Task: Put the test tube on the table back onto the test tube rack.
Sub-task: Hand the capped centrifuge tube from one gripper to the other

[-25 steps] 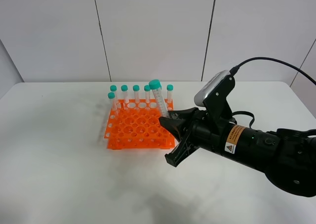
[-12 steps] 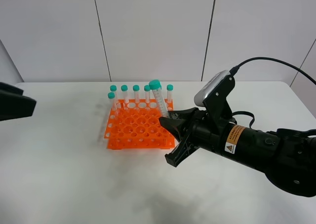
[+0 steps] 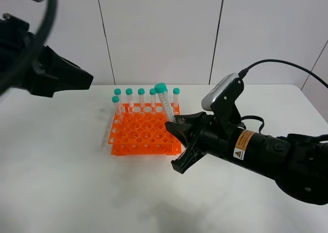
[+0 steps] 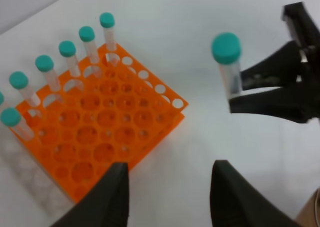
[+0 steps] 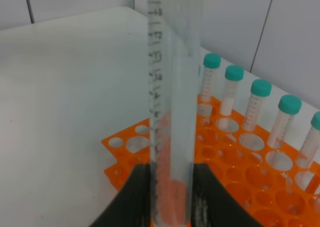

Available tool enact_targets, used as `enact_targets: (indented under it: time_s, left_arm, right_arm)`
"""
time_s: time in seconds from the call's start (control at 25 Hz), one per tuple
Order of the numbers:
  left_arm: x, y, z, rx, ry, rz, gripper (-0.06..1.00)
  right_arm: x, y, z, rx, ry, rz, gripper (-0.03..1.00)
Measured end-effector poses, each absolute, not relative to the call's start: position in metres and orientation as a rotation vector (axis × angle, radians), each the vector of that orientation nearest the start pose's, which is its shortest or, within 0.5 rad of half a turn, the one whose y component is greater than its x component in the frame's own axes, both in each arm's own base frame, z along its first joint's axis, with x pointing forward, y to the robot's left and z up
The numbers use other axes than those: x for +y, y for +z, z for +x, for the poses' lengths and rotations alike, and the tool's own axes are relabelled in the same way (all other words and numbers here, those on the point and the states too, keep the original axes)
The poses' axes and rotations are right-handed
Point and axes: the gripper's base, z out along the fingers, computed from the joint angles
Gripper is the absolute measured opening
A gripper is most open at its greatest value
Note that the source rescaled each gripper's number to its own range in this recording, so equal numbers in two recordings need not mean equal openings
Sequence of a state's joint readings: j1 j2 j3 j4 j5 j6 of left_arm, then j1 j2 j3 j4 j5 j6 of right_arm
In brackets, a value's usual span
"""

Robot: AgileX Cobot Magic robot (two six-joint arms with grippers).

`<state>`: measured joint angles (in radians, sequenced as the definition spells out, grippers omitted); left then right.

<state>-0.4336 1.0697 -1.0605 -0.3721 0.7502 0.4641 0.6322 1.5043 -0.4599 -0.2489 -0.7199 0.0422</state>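
Right arm (image 3: 271, 153), to the right of the test tube rack (image 3: 141, 135): orange label (image 3: 245, 138), print too small to read; beside it a black warning triangle (image 3: 238, 154) on white. Test tube (image 5: 170, 87) near the rack: printed graduation scale (image 5: 155, 77) (digits blurred, unreadable).

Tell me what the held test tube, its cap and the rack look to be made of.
The test tube looks like clear plastic, possibly glass: see-through wall with printed graduations. Its cap seems opaque teal plastic with a matte look. The rack appears to be bright orange moulded plastic, smooth, with evenly formed round holes.
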Motion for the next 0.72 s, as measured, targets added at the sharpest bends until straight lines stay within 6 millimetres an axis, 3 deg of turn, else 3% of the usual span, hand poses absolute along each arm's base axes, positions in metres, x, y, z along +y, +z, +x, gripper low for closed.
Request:
enact_targets:
  time_s: [0.72]
  left_arm:
    - [-0.145,0.34,0.244,2.093,-0.518,0.804,0.89]
  right_arm:
    - [0.172,0.192,0.207,1.651,0.495,-0.83,0.02]
